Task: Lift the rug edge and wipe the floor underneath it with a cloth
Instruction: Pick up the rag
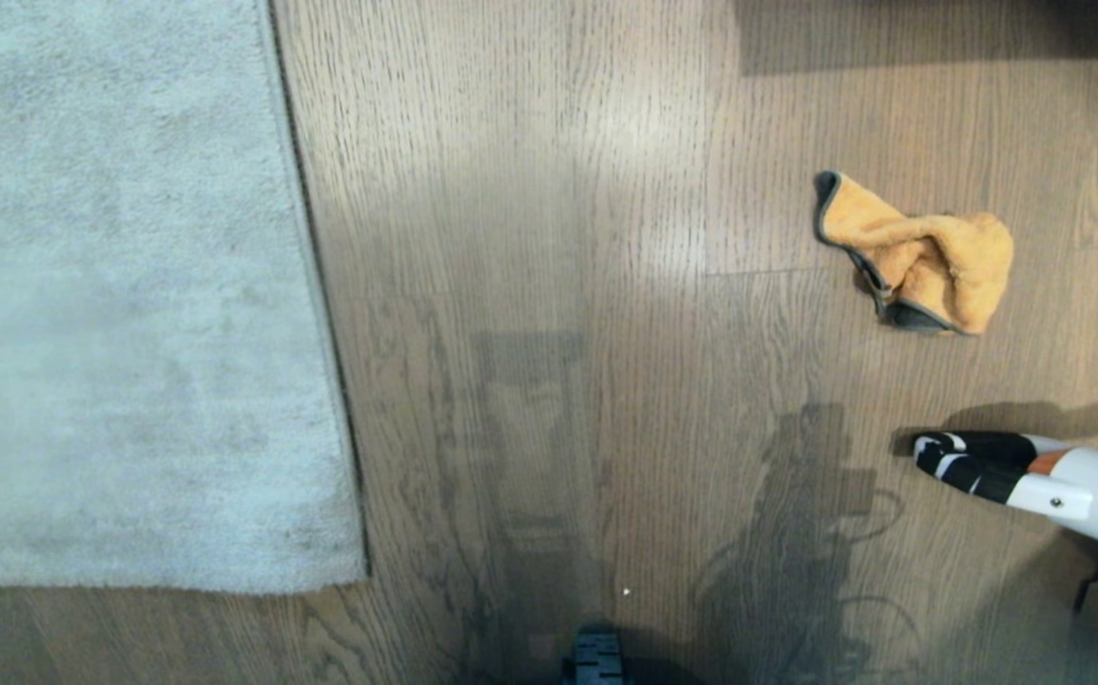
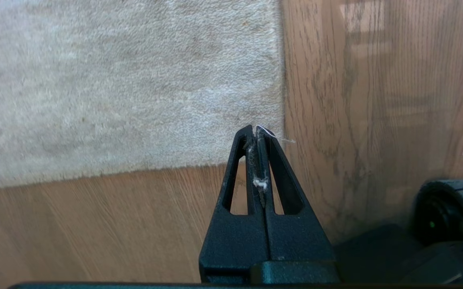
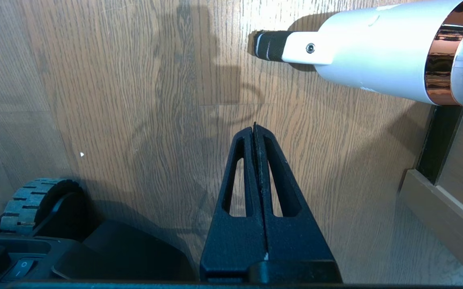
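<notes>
A pale grey rug is lying flat on wood-grain plank flooring, its rug edge (image 1: 316, 314) and near corner undisturbed, while the orange-tan microfibre cloth (image 1: 915, 255) is sitting crumpled on the floor (image 1: 558, 238) well apart from it, off toward the robot's right. Neither arm is showing in the head view. The left gripper (image 2: 258, 130) is hanging above the rug's corner with its jaws pressed together and only wisps of lint caught between them; the right gripper (image 3: 254, 127) is likewise closed on nothing, poised over bare planks near the black-tipped nozzle of a white cordless vacuum (image 1: 1063, 480) resting on the floor. One of the base's wheels (image 3: 29, 202) is visible beside it. By the look of things, the job is not yet begun: the cloth is waiting to be picked up, the rug border is still to be lifted, and the boards beneath remain to be wiped.
</notes>
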You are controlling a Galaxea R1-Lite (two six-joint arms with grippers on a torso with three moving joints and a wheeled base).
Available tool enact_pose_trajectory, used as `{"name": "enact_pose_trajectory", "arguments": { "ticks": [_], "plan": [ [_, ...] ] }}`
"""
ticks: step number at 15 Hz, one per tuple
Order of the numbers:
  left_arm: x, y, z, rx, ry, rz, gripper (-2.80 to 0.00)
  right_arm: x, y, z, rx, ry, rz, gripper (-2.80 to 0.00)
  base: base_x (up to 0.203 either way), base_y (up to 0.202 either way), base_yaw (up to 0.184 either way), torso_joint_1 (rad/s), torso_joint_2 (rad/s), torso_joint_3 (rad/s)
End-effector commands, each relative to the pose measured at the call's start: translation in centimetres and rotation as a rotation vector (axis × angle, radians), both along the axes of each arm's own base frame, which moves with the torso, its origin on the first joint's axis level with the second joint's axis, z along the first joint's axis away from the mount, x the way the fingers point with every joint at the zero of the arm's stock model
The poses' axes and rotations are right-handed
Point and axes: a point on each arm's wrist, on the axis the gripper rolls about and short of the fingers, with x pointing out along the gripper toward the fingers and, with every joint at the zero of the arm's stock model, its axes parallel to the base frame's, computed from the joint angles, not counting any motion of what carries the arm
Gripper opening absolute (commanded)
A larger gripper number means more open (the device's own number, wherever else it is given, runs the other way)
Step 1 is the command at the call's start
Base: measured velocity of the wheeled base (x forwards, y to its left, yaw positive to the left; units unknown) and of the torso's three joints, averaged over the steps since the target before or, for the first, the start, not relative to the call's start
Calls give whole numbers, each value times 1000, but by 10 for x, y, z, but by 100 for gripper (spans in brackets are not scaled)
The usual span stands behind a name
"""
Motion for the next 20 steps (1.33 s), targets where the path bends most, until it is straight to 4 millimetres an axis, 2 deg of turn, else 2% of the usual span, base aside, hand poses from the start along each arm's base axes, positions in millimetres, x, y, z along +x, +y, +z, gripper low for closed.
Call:
{"name": "enact_pose_trajectory", "arguments": {
  "ticks": [1,6,8,13,16,20],
  "plan": [
    [0,0,0,-23,4,2,-280,0,0,0,0,-1,1,-280,0,0,0,0,0,0],
    [0,0,-1,-29,6,2,-280,0,0,0,-10,-1,1,-280,0,0,0,0,0,0],
    [0,0,-1,-29,6,2,-280,0,0,0,-76,-1,5,-280,0,0,0,0,0,0],
    [0,0,-1,-29,6,2,-280,-1,0,1,-66,-5,4,-280,0,0,0,0,0,0],
    [0,0,-1,-29,6,2,-280,-1,0,20,-66,45,17,-280,0,0,0,0,0,0],
    [0,0,-1,-29,6,2,-280,16,3,51,-68,159,129,-280,0,0,0,0,0,0]
  ]
}}
